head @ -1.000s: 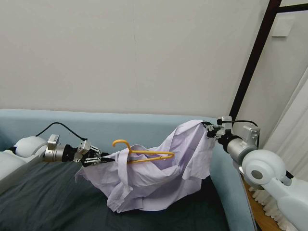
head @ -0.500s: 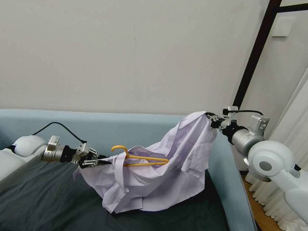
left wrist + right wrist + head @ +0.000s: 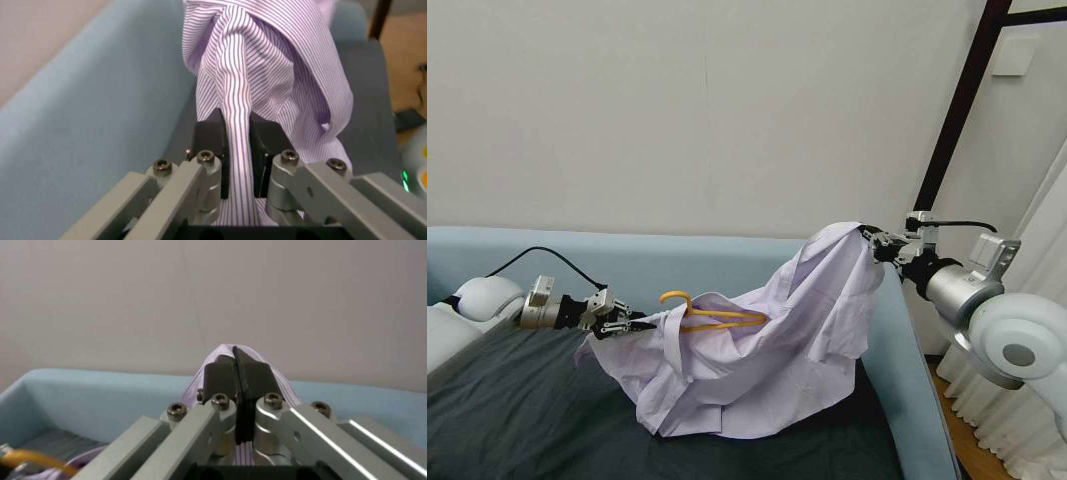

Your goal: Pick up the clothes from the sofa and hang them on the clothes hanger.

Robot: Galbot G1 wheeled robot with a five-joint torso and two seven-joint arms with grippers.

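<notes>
Head view, shirt: I see the pale purple shirt (image 3: 767, 350) strung between my two arms. Its middle sags down onto the sofa (image 3: 727, 262).
Head view, hanger: the yellow hanger (image 3: 717, 315) is caught up in the cloth near the left end, with its hook poking out.
Head view, left side: my left gripper (image 3: 632, 324) is low over the sofa and pinches one end of the shirt.
Head view, right side: my right gripper (image 3: 874, 245) is higher, near the sofa's end, and lifts the other end into a peak.
Left wrist view, grip: the left gripper (image 3: 238, 145) is nearly closed on a bunched fold of the striped shirt (image 3: 267, 60).
Right wrist view, grip: the right gripper (image 3: 235, 372) is squeezed tight, its tips almost touching. A thin bit of shirt (image 3: 223, 350) pokes out past them.
How it will handle: I think it is light, soft and floppy. It will droop wherever I don't hold it, and thin cloth may slip out.
Where to hold: I would pick thick parts like the collar or a shoulder seam.
</notes>
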